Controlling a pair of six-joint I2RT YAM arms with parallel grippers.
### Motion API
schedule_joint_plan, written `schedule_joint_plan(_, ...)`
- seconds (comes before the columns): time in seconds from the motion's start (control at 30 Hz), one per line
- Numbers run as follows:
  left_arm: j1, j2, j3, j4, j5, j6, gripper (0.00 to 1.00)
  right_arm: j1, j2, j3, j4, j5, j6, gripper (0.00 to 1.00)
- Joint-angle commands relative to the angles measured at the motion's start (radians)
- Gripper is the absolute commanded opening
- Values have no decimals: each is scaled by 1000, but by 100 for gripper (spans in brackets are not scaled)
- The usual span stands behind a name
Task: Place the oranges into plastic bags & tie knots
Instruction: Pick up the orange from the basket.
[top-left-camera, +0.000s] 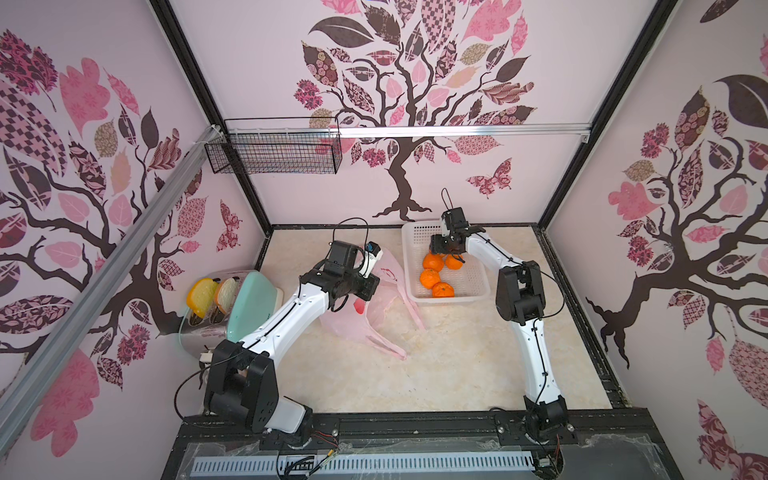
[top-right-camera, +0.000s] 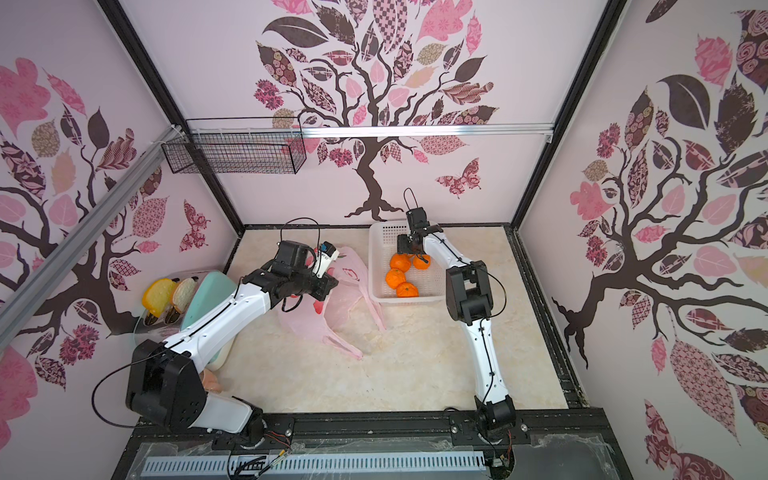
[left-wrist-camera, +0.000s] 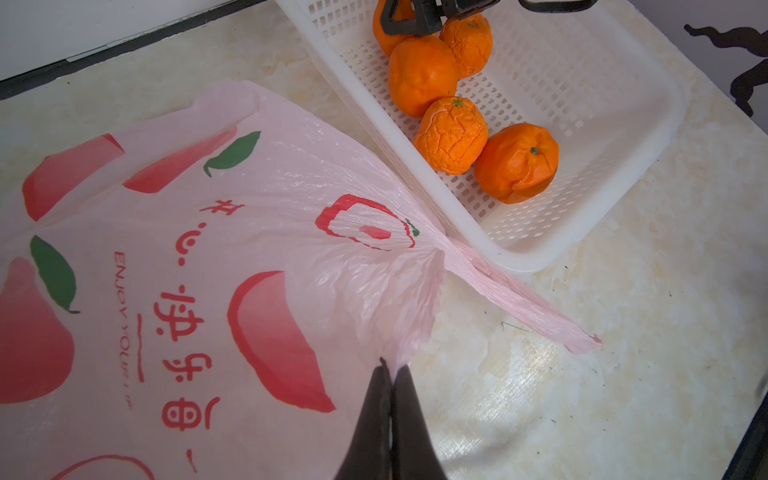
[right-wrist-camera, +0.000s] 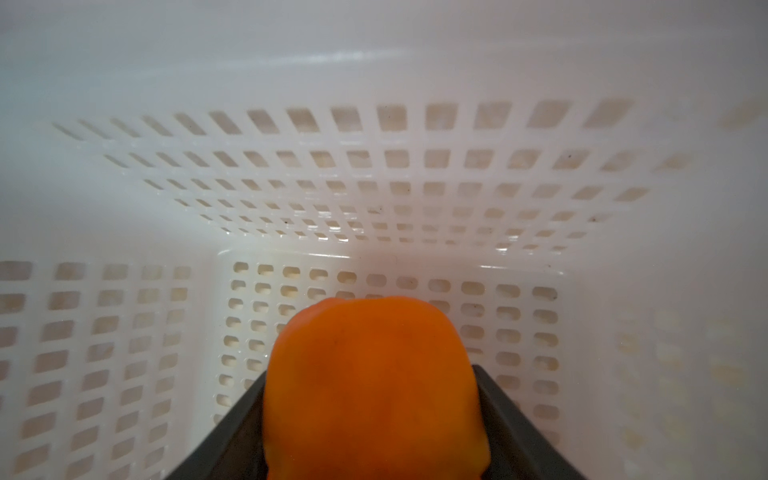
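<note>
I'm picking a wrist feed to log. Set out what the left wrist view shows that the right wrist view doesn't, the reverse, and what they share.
Only the left wrist view: the pink bag pinched in the shut left end effector, the marble tabletop, and four loose oranges.
Only the right wrist view: a close look at one orange filling the gap between the fingers of the right end effector.
Both: the white basket; the left wrist view also catches that end effector at its edge.
</note>
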Motion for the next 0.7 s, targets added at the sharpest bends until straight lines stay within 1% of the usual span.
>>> schedule_joint_plan(0.0,0,-4,10,24,30,-33,0,2,-84,28,-32,12,6,50)
schedule_joint_plan(0.1,1,-9,-2,55,54,-73,0,2,-166,-25,-17,-4,8,50)
schedule_joint_plan(0.2,0,-14,-11,77,77,-98,0,2,-307,-166,49,-45,24,49)
schedule_joint_plan(0.27,0,-16,-8,78,81,-110,0,2,-425,-313,131,-101,56,49)
schedule_joint_plan(0.4,4,-15,-1,86,105,-128,0,17,-658,-646,333,-270,155,47)
schedule_joint_plan(0.47,4,-12,-2,101,119,-150,0,47,-761,-808,439,-320,205,47)
schedule_joint_plan(0.53,6,-8,-3,119,143,-172,0,90,-827,-908,507,-342,237,46)
schedule_joint_plan(0.57,5,-6,0,125,153,-183,0,118,-845,-935,514,-349,249,44)
schedule_joint_plan(0.67,5,-2,9,125,173,-201,0,214,-882,-987,523,-378,285,44)
